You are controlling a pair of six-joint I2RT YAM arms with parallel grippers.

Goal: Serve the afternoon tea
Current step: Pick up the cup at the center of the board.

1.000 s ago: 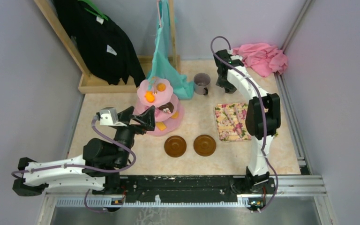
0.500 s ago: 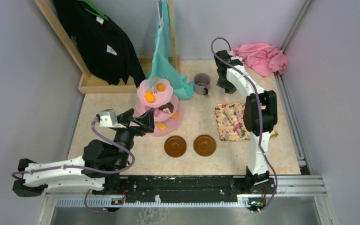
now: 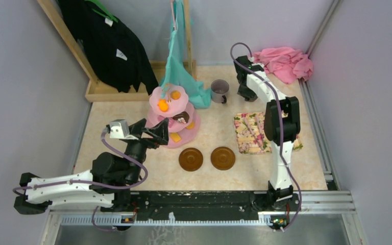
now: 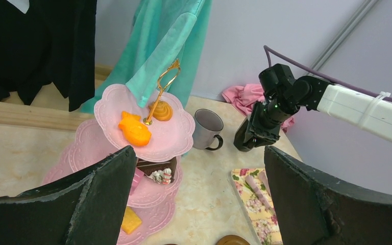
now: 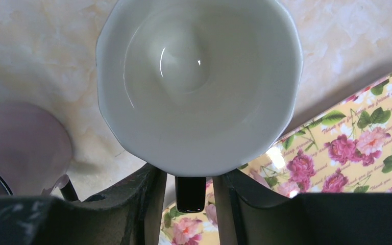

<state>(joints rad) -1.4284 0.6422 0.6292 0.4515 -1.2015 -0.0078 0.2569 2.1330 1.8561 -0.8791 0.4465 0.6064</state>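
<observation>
worktop point(image 3: 214, 127): pink stand point(image 4: 176, 145) left of centre; flowered tray point(image 3: 252, 133) on right. left pincer point(image 4: 199, 153) wide apart, empty, facing stand. black white-lined mug point(image 5: 199, 81) upright on worktop, far right, between grey mug point(image 3: 218, 90) and tray corner. right pincer point(image 5: 189, 176) apart, straddling mug handle point(image 5: 190, 196), slim gaps either side.

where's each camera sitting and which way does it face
Top external: above and behind the bases, looking down on the table; both arms show whole.
Left wrist: on the left arm, facing across the pink stand and grey mug toward the right arm; the open left gripper frames the bottom.
Right wrist: straight down into the white-lined mug; the right gripper straddles its handle.
Shared: both wrist views catch the floral tray.
</observation>
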